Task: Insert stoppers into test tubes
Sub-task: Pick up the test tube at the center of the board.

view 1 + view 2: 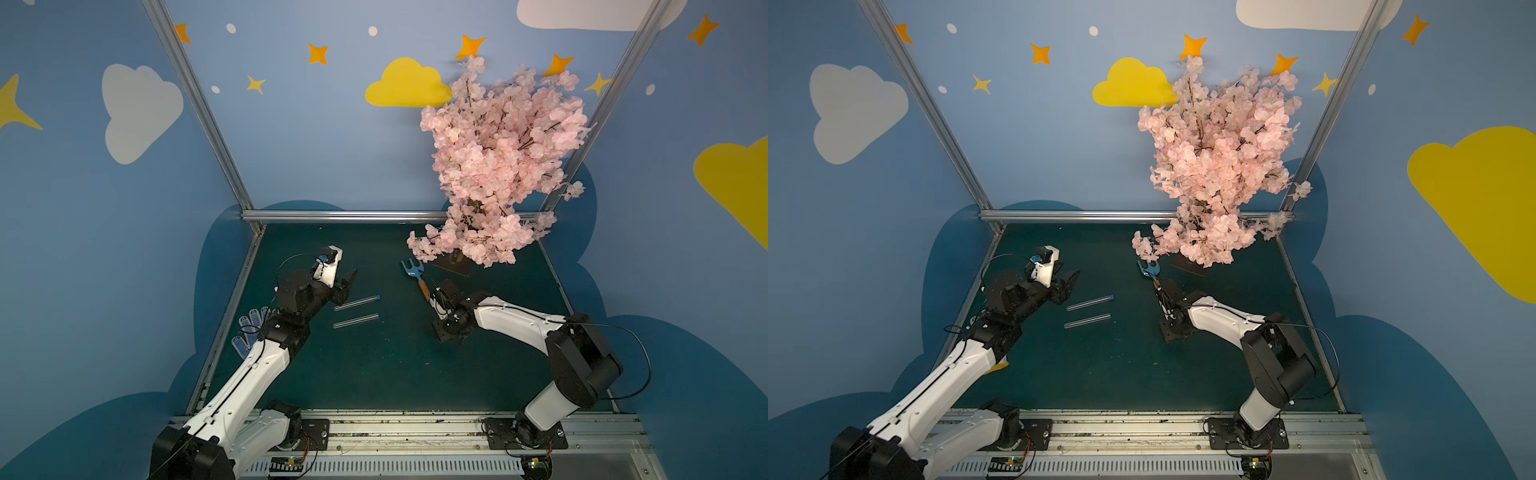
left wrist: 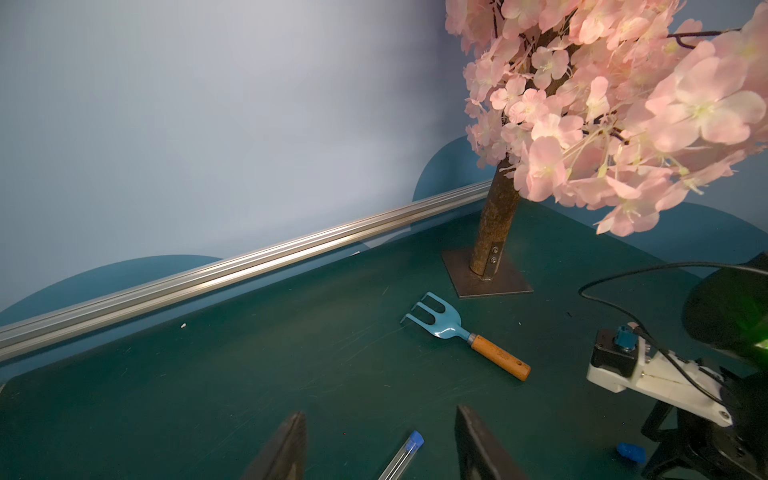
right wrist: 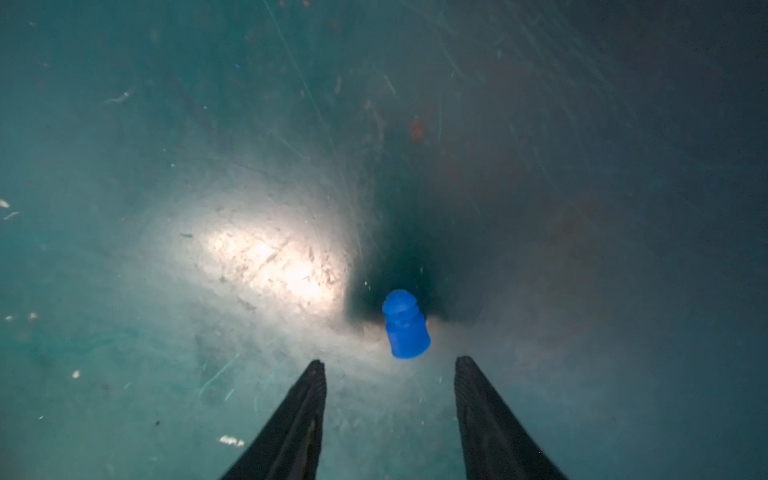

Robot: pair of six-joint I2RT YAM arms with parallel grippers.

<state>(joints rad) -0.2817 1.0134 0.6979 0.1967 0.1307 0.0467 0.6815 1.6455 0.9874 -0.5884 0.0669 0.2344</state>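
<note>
- left gripper [image 2: 380, 413]: jaws stood moderately apart, nothing between them. It sat raised at the left end of the far tube [image 1: 357, 302], not touching it.
- far tube: lay flat on the green mat [image 1: 374, 374], left of centre. The fitted stopper [image 2: 414, 440] was in its right end (a blue tip in both top views).
- near tube [image 1: 355, 321]: lay just beside the far one on its near side, parallel, apart from it. It was clear plastic end to end.
- right gripper [image 3: 390, 361]: jaws were likewise apart and empty, pointed down at the mat right of centre.
- loose stopper [image 3: 405, 326]: lay on its side on the mat just past the right gripper's fingertips, not between them, knobbed end pointing away from them. The top views hid it behind the gripper; the left wrist view showed it beside the gripper.
- garden fork [image 1: 415, 276]: lay flat just far of the right wrist, light-blue tines pointing far-left, orange handle toward the arm.
- blossom tree [image 1: 498, 166]: stood in the far right corner on a dark base plate [image 2: 490, 286], low branches overhanging the fork's area.
- glove [image 1: 249, 332]: white with blue dots, at the mat's left edge, partly under the left arm.
</note>
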